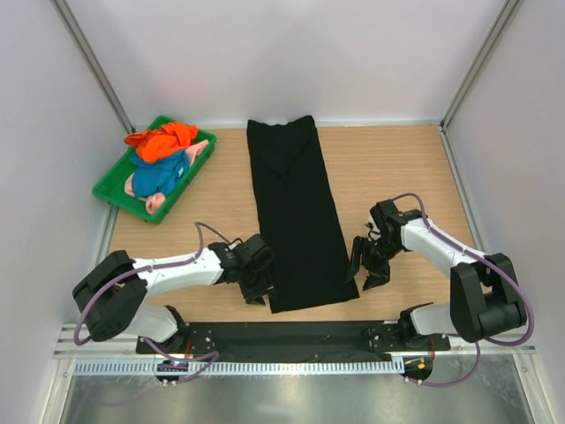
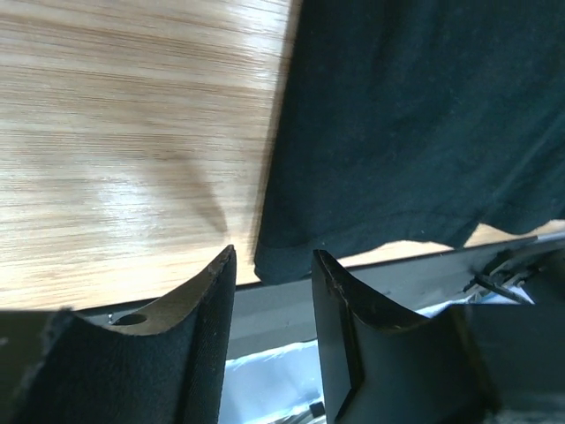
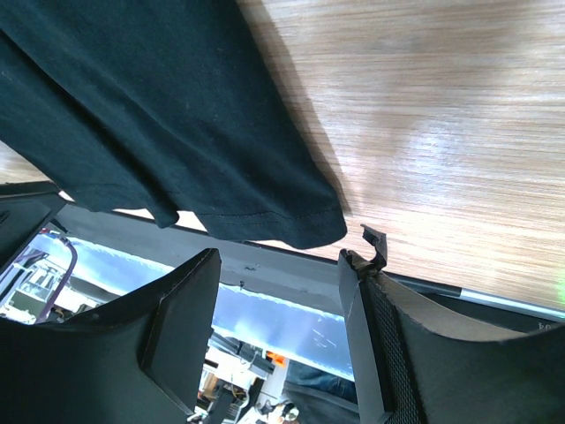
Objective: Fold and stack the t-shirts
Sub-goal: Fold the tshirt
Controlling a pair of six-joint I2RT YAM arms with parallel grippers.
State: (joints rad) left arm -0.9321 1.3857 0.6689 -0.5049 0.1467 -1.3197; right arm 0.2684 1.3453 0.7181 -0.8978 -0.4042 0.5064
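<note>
A large black t-shirt [image 1: 296,212] lies folded into a long strip down the middle of the wooden table. My left gripper [image 1: 256,290] is open and empty beside its near left corner, which shows in the left wrist view [image 2: 282,261]. My right gripper [image 1: 366,269] is open and empty beside its near right corner, which shows in the right wrist view [image 3: 300,225]. Orange [image 1: 161,141], blue [image 1: 159,174] and pink [image 1: 155,202] t-shirts lie bunched in the green tray [image 1: 109,187] at the far left.
White walls enclose the table on three sides. The black base rail [image 1: 291,336] runs along the near edge just below the shirt's hem. Bare wood lies either side of the black shirt.
</note>
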